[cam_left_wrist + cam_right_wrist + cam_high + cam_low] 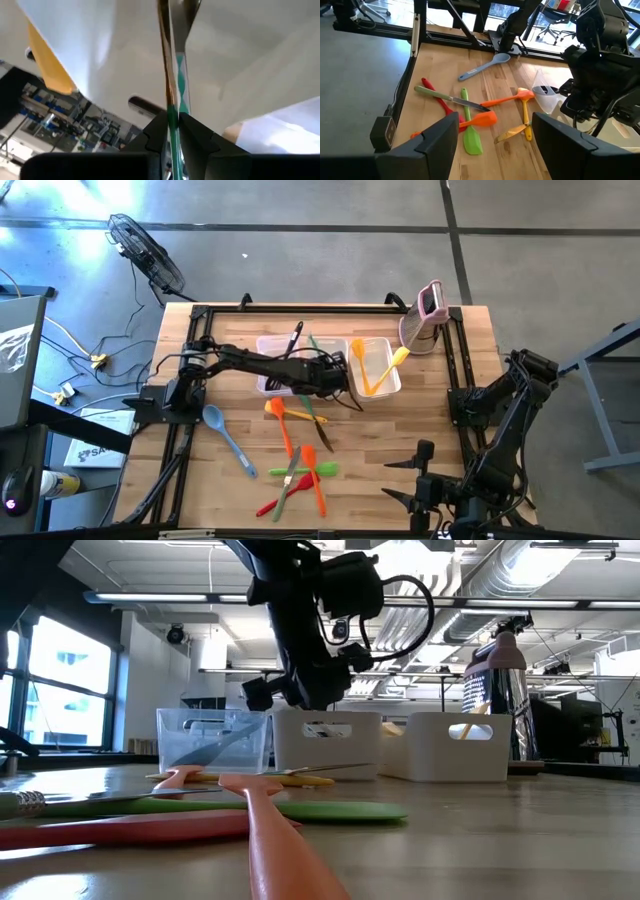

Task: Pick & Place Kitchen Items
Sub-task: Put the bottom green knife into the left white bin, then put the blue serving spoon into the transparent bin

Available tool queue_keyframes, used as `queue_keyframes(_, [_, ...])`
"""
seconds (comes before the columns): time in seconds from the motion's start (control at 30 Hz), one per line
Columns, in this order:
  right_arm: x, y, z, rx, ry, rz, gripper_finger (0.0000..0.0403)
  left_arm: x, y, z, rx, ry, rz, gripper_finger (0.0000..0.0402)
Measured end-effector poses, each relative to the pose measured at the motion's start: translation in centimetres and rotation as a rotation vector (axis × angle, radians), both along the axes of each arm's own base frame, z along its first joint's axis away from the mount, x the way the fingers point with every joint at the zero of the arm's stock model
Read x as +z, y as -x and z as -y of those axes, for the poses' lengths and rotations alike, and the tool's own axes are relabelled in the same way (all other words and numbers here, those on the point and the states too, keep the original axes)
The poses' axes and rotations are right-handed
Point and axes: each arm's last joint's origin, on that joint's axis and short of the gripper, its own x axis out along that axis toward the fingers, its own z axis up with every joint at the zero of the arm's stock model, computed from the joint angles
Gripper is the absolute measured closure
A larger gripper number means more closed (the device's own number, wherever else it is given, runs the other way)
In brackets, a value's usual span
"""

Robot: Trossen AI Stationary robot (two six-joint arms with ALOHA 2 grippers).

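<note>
My left gripper reaches from the left over the clear tubs and is shut on a slim green-handled utensil. A black utensil leans in the left tub. Yellow utensils lie in the right tub. Blue, orange, green and red utensils lie flat on the table nearer the front. My right gripper is open and empty at the front right, and shows in its wrist view. My left gripper pinches the utensil's thin green handle between its two fingers. The handle runs on forward from the fingertips, along them, toward a tub's pale wall. Whether its far end rests on anything, I cannot tell.
A pink-and-white upright gadget stands at the table's far right corner. Dark frame rails run along the table's left, right and far sides. A fan and cables lie on the floor beyond the table's left.
</note>
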Motion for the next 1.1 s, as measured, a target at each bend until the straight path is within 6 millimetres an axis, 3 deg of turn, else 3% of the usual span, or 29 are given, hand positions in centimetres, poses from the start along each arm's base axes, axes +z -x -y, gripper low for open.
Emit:
queue_keyframes(0.37, [0.0, 0.0, 0.0, 0.0, -0.001, 0.0, 0.016, -0.1, -0.1, 1.0, -0.024, 0.061, 0.027, 0.0357])
queue_keyframes(0.6, [0.0, 0.0, 0.0, 0.0, 0.0, 0.0, 0.016, 0.7, -0.2, 0.8, 0.012, -0.016, 0.022, 0.0357])
queue_keyframes(0.73, [0.0, 0.0, 0.0, 0.0, 0.0, 0.0, 0.016, 3.0, -0.8, 0.7, 0.039, -0.051, 0.057, 0.0357])
queue_keyframes(0.87, [0.0, 0.0, 0.0, 0.003, -0.003, -0.003, 0.016, 6.6, -0.9, 1.0, 0.1, -0.035, 0.102, 0.0351])
queue_keyframes(1.1, [0.0, 0.0, -0.1, 0.019, -0.013, -0.018, 0.016, 13.3, 0.6, 3.7, 0.228, -0.072, 0.252, 0.0294])
